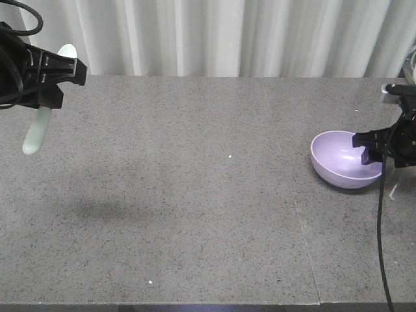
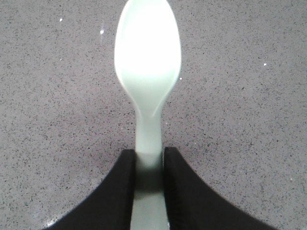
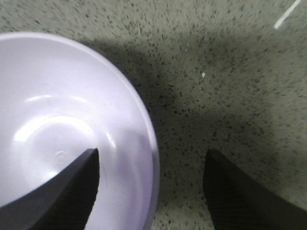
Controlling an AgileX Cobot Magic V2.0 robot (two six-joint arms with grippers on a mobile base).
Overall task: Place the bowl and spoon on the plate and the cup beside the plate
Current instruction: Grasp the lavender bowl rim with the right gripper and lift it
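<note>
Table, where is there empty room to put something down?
The table is bare across its middle and front, from the bowl at the right to the left edge, where the left gripper holds the spoon in the air. It's crowded only at the bowl, with the jaws of the right gripper straddling its rim.

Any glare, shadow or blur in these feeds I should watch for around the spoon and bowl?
Left wrist view: glare blows the spoon head out to near white, and its edges look soft. Right wrist view: the bowl carries mild highlights, a dark shadow lies on the table beside it, and the right fingers are out of focus. Front view: even light, one faint shadow at left.
</note>
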